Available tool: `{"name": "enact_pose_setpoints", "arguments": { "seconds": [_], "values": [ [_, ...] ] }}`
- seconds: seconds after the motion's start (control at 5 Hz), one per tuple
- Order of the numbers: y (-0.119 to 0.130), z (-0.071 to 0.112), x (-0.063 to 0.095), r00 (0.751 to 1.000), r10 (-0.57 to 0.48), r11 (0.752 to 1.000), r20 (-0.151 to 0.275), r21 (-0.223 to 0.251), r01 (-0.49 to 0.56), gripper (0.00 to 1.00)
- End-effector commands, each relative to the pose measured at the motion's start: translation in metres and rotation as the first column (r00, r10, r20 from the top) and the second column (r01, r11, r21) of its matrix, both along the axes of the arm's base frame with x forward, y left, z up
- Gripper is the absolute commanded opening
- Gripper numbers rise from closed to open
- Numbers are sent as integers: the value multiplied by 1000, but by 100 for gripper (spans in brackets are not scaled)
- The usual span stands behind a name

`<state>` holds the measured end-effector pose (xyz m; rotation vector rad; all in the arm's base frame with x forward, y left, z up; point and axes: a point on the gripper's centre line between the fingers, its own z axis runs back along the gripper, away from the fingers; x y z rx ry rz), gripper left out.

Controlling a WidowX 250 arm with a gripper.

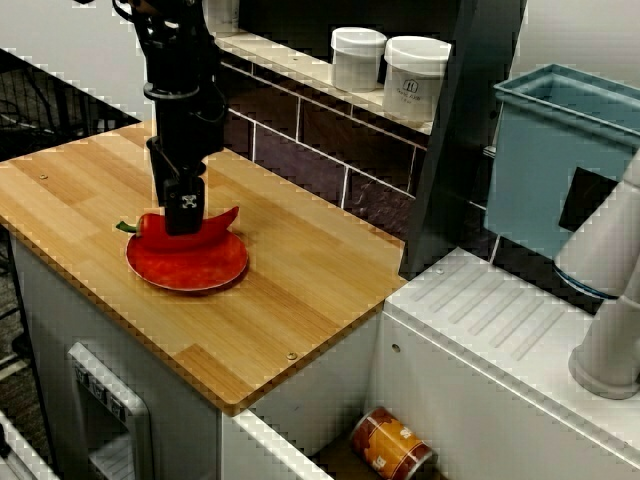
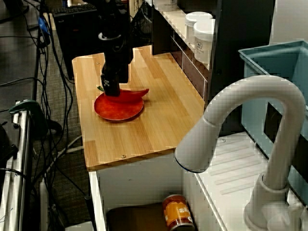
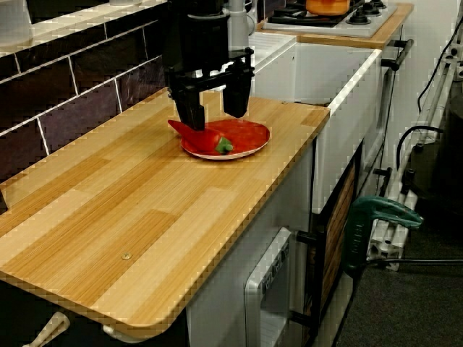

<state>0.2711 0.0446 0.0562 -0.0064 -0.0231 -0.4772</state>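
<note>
While I stand watching, the black pincer [image 3: 215,119] hangs low over the bench, jaws spread wide and gripping nothing. One finger [image 3: 192,119] seems to touch the tail of the glossy red chilli pepper [image 3: 202,137], though I cannot be sure. That pepper lies flat on the round red plate [image 3: 252,136], upper middle of the view along the bench. By my reckoning no hold is made and nothing is lifted. Around them spreads the pale wooden bench [image 3: 145,217]. Seen from above, two white lidded jars [image 1: 358,58] sit top centre, with a pale blue plastic bin [image 1: 560,150] at the right edge.
</note>
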Motion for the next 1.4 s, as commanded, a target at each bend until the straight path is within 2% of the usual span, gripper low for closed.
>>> {"name": "enact_pose_setpoints", "arguments": {
  "seconds": [0.0,0.4,0.8,1.2],
  "values": [
    [14,9,3,997,2,996,73,83,-8,100],
    [21,7,7,998,9,997,59,77,-14,100],
    [27,2,14,999,36,998,30,51,-38,100],
    [24,-2,17,998,55,998,13,40,-55,100]
  ]
}}
